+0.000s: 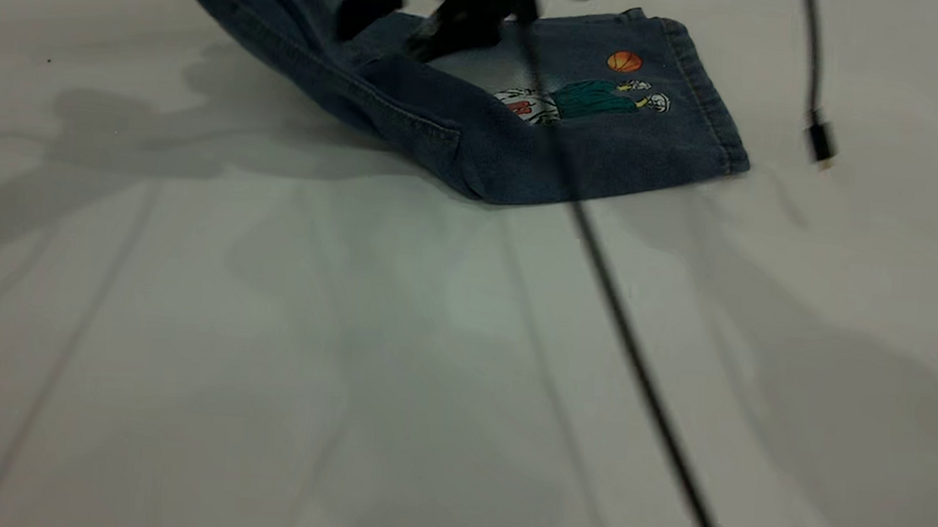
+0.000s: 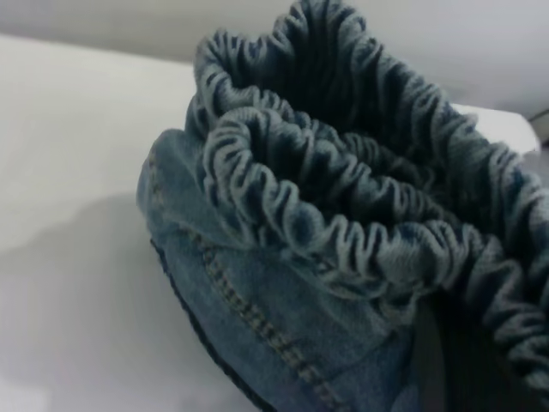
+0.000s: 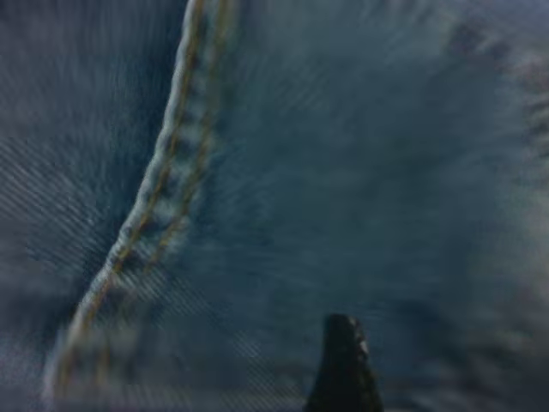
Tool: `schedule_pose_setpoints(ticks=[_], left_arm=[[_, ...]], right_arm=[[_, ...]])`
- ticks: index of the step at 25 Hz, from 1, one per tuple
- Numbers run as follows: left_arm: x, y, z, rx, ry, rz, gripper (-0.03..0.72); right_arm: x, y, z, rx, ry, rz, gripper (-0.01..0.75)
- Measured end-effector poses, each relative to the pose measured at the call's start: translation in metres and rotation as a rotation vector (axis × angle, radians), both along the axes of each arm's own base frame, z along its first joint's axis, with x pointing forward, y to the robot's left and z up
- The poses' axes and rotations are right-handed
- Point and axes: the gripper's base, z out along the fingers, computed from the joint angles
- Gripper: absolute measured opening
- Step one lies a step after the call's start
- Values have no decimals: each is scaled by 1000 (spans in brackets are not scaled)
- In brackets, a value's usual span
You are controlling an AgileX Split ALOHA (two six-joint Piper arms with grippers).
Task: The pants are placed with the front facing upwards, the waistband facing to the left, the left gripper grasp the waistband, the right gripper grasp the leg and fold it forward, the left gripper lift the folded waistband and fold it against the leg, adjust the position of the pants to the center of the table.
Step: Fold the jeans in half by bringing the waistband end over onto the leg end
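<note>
The blue denim pants (image 1: 581, 150) lie folded lengthwise at the far middle of the white table (image 1: 342, 354), a cartoon print and an orange ball on the upper leg. Their left part rises off the table and leaves the exterior view at its top edge. My left gripper (image 2: 446, 352) is shut on the gathered waistband (image 2: 343, 215), which hangs bunched above the table; it is out of the exterior view. My right gripper (image 1: 421, 34) is low over the pants' middle, against the cloth. Denim and a tan-stitched seam (image 3: 146, 215) fill the right wrist view.
A thin black cable (image 1: 639, 355) runs slantwise across the front of the exterior view. Another cable with a black plug (image 1: 819, 143) hangs over the table at the far right. The pants' hem (image 1: 716, 107) lies close to that plug.
</note>
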Motion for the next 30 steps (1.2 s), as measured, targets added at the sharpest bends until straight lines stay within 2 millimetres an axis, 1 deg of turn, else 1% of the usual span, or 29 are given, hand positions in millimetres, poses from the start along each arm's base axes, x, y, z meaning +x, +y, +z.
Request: schedule_pose_setpoints(ticks=[3, 5, 6, 8, 12, 14, 15, 17, 20, 22, 24, 26, 28, 30], left_arm=[[-4, -2, 14, 5, -31, -9, 102], [-6, -2, 20, 10, -48, -10, 102], [-7, -2, 23, 9, -53, -9, 102], [-9, -3, 28, 7, -66, -11, 102], [-11, -6, 32, -21, -72, -44, 102], [-12, -8, 32, -30, -72, -59, 102], [-12, -10, 33, -31, -73, -64, 102], [-13, -18, 33, -32, -71, -84, 102], [-14, -41, 32, -18, -70, -126, 102], [-15, -58, 31, 1, -70, -149, 102], [-16, -72, 30, 23, -71, -158, 102], [-18, -86, 29, 46, -76, -172, 102], [-20, -97, 28, 68, -84, -185, 102], [-21, -106, 28, 89, -89, -187, 102]], right_arm=[[-15, 26, -11, -5, 24, 71, 462], [-25, 36, -12, -42, 25, 140, 462], [-27, 37, -11, -67, 19, 170, 462], [-25, 32, -7, -129, 1, 200, 462], [-7, 2, 12, -219, -14, 163, 462], [-2, -9, 14, -250, 2, 145, 462], [-2, -11, 12, -260, 13, 144, 462], [-4, -9, -1, -264, 44, 148, 462], [-13, 2, -26, -267, 96, 174, 462], [-15, 3, -28, -272, 103, 186, 462], [-10, -5, -20, -298, 98, 192, 462], [1, -23, -3, -340, 71, 179, 462], [18, -50, 32, -365, 12, 119, 462], [34, -83, 71, -384, -62, 47, 462]])
